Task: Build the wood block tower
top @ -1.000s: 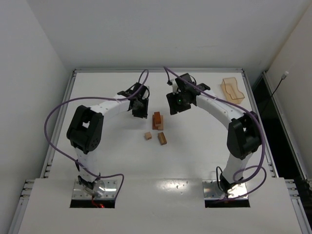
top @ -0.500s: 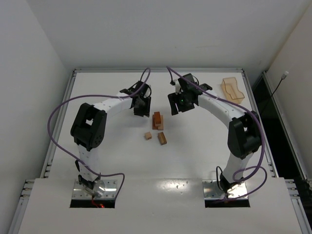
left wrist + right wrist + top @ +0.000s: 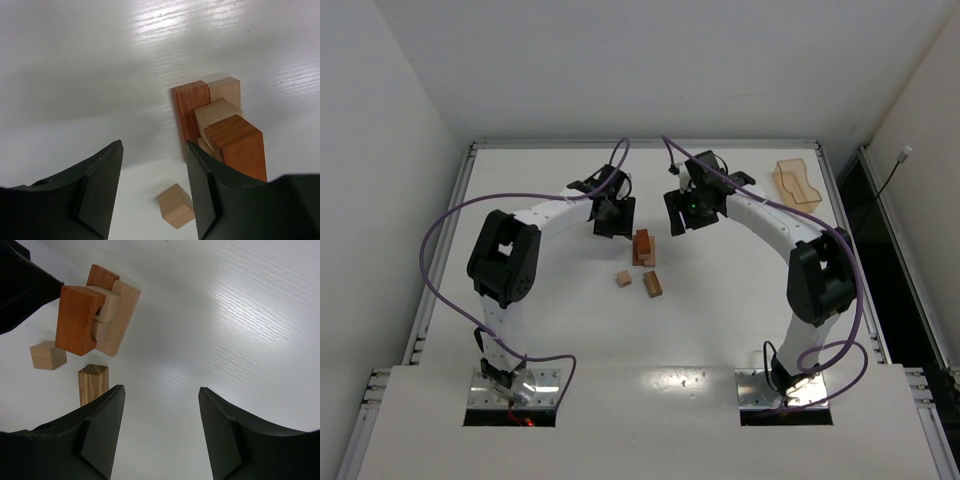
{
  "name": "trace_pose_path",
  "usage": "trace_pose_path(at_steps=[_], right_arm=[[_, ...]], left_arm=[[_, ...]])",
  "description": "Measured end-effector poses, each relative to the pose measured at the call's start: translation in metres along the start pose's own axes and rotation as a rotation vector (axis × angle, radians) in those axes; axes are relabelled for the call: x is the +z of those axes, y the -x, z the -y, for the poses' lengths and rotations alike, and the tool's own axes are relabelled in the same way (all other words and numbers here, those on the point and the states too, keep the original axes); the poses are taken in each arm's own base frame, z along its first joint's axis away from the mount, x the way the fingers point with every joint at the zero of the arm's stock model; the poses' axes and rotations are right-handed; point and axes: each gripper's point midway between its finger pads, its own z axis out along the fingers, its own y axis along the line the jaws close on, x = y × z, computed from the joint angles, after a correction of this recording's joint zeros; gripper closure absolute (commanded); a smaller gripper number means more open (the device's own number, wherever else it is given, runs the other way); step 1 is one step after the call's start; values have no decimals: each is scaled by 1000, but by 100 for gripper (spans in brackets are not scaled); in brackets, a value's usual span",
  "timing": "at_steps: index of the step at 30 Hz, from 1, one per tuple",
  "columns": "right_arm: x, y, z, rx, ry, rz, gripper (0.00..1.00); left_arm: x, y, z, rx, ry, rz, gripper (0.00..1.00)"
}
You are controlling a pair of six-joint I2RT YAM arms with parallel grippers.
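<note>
Since the earlier frame, the left gripper (image 3: 613, 217) has been carried slightly nearer the wood block tower (image 3: 642, 246) and its jaws have been drawn apart; the right gripper (image 3: 682, 214) is barely shifted. In the left wrist view the jaws are seen spread with nothing between them, and the tower, a cluster of tan and reddish blocks, is found just beside the outer face of the right-hand finger (image 3: 200, 185). A loose tan cube (image 3: 176, 206) is seen on the table (image 3: 75, 60) beneath the gap, close to that same finger. The right gripper's jaws are likewise spread and empty, with the tower ahead and to their left and a short bar (image 3: 93, 382) just off the left finger. A fetch of the next loose block is judged to be the step in hand. It is best done if the left gripper is first lifted straight clear, so the stack is not brushed, and the cube is then centred squarely before the jaws are closed.
</note>
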Motion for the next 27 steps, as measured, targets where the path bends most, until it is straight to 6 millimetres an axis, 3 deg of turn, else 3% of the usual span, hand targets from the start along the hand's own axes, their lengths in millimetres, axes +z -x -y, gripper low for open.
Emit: trace_pose_path(at_steps=[27], right_arm=[[0,0,-4,0,23,-2,42]], left_arm=[[2,4,4,0,-17,2,36]])
